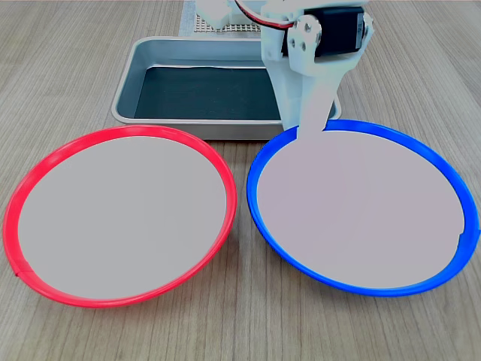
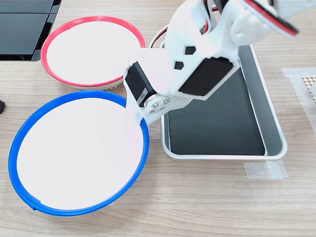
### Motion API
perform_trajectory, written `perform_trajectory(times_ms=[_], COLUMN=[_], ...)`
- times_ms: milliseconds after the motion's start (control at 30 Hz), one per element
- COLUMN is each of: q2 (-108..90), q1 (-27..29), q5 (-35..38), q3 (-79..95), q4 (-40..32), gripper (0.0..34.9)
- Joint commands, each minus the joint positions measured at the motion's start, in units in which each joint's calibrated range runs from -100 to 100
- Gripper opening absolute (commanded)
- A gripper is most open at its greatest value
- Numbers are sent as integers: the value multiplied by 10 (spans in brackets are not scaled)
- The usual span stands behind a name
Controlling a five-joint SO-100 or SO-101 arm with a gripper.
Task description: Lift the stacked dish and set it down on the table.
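In the first exterior view, a red-rimmed plate (image 1: 120,216) lies on the table (image 1: 240,331) at left. Beside it, apart, sits the blue-rimmed plate (image 1: 364,207). The gripper (image 1: 310,129) clamps the blue plate's far rim, before a metal tray (image 1: 143,68).
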Motion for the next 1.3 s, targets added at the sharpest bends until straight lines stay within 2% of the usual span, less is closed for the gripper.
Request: perform_trajectory(times_ms=[0,67,300,400,533,567,600,667,700,833,967,1100,1267], q2=[-13,-17,-58,-94,-161,-178,-196,-241,-270,-468,-609,-702,-832], q1=[7,7,13,18,38,44,49,69,82,136,148,157,171], q5=[2,3,6,10,18,21,25,25,20,-31,-49,-72,-97], q3=[-5,-6,-6,-2,-4,0,8,32,52,273,487,619,710], q4=[1,2,40,71,150,164,172,172,155,-86,-261,-310,-224], gripper=[59,80,82,79,77,63,2,2,1,1,0,0,0])
